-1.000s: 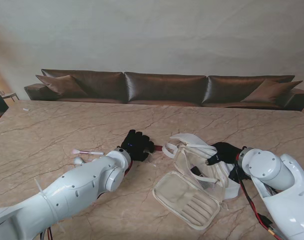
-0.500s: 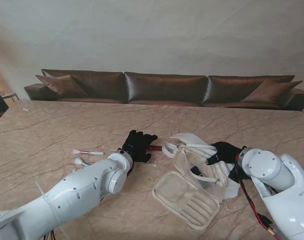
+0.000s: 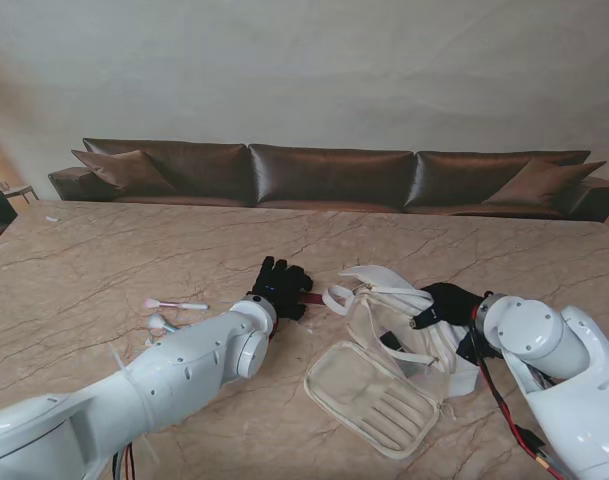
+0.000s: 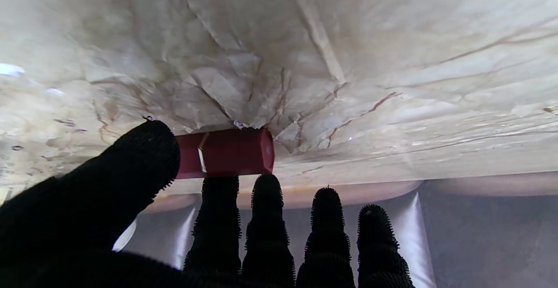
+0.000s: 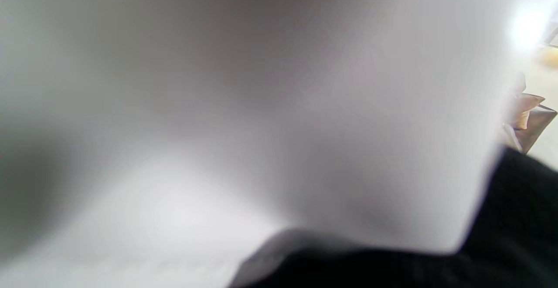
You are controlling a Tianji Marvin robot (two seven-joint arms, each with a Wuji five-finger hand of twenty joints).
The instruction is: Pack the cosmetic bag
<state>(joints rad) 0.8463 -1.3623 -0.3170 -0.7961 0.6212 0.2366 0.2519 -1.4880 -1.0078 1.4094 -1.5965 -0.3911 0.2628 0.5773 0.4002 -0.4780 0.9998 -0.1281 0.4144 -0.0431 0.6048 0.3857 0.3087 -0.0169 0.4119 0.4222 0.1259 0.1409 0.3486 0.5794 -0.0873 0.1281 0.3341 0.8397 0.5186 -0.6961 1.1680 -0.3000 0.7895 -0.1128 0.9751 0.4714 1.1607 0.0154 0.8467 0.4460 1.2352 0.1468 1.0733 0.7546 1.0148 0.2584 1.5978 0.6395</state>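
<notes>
Bag (image 3: 394,370), white, lies unzipped and spread flat at lower centre-right of the stand view, on the counter (image 3: 114,250). Right hand (image 3: 446,303) rests on the bag's far edge, apparently pinning it; whether it grips cannot be told. Left hand (image 3: 279,288), fingers spread and holding nothing, reaches over a red tube (image 3: 309,298) at centre. Two brushes (image 3: 174,304) lie at middle left, unpacked.

Left wrist view: tube (image 4: 226,152) lies on the counter, fingertips (image 4: 267,188) just at it, thumb beside it, not yet closed.

Right wrist view: blurred white fabric fills the frame; nothing to read.

Judgement: packing is at an early stage; tube and brushes remain outside.
</notes>
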